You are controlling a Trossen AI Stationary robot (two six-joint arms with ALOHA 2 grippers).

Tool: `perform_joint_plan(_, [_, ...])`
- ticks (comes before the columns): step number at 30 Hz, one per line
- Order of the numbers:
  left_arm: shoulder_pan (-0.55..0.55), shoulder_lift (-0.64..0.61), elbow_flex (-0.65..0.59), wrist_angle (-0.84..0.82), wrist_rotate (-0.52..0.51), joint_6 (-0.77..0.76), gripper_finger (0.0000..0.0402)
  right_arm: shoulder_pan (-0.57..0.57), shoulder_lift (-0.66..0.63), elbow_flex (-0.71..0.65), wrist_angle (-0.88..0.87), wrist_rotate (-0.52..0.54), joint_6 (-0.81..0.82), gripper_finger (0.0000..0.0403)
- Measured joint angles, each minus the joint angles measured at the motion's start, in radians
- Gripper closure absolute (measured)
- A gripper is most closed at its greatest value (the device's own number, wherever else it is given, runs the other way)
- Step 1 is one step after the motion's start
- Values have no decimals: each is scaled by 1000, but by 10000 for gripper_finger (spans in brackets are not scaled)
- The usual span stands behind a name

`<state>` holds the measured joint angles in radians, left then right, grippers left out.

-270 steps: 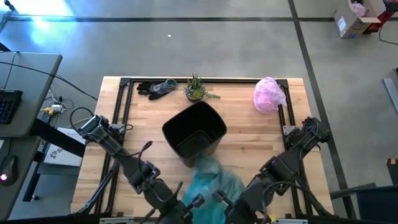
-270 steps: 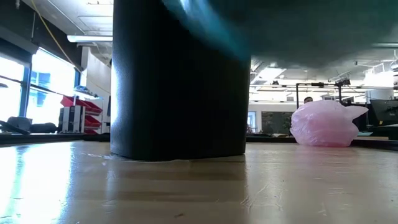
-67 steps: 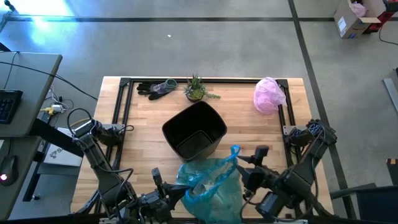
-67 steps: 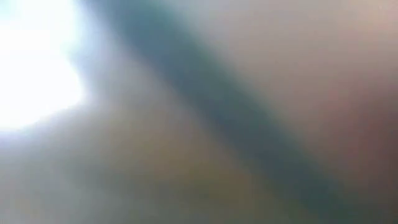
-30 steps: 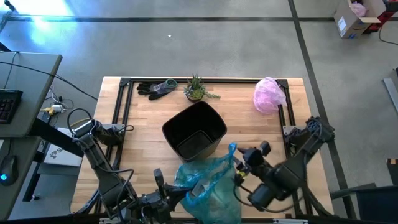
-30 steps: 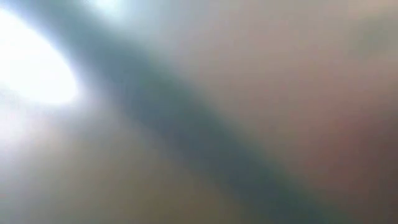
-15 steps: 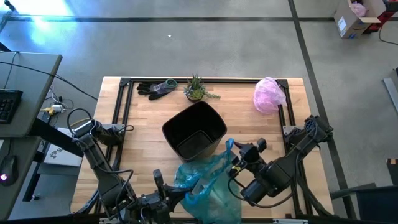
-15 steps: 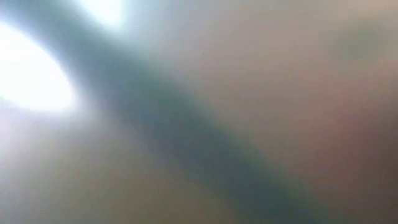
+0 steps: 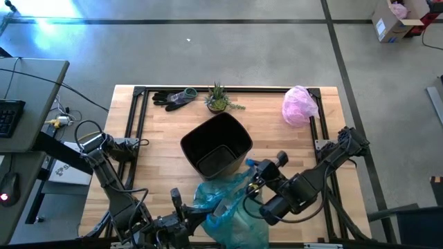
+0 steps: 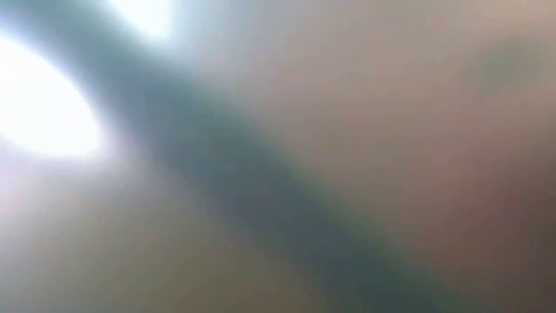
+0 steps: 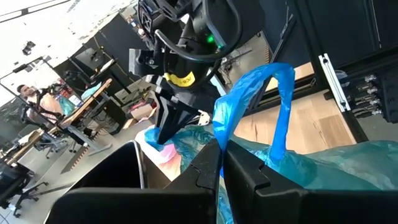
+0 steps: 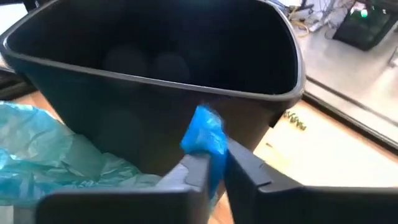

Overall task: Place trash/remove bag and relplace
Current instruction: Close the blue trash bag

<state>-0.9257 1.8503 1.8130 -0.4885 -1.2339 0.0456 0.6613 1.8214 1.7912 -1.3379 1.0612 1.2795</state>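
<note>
High view — black bin (image 9: 216, 145) seemingly empty — teal bag (image 9: 232, 207) beside it.

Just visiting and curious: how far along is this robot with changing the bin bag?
The teal bag is the new liner, held up beside the black bin. In hand: the right end effector pinches a blue drawstring tie near the bin, and the left end effector is shut on the other blue loop. Left: no new liner is in the bin yet.
</note>
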Motion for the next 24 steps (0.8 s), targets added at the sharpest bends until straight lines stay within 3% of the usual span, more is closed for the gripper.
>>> perform_joint_plan(2, [0, 0, 0, 0, 0, 0, 402, -1, 0, 0, 23, 0, -47, 392])
perform_joint_plan(6, [0, 0, 0, 0, -11, 8, 402, 11, 0, 0, 109, 17, -145, 401])
perform_joint_plan(9, [0, 0, 0, -6, -58, 11, 402, 49, -11, 0, 290, 68, -325, 402])
perform_joint_plan(13, [23, 0, 0, -8, -62, 36, 402, 103, -74, 0, 698, 174, -793, 403])
perform_joint_plan(16, [53, 0, 0, 41, -59, 80, 402, 133, -119, 1, 1152, 207, -1324, 403])
perform_joint_plan(18, [69, 0, 13, 124, -82, 196, 402, 147, -142, 1, 1473, 138, -1656, 403])
perform_joint_plan(20, [79, 1, 51, 302, -89, 409, 402, 160, -162, 3, 1688, 82, -1847, 403])
perform_joint_plan(22, [82, -3, 92, 551, -40, 636, 402, 172, -187, 3, 1743, 87, -1903, 403])
perform_joint_plan(24, [67, -7, 118, 753, 20, 825, 402, 190, -212, 3, 1645, 118, -1821, 403])
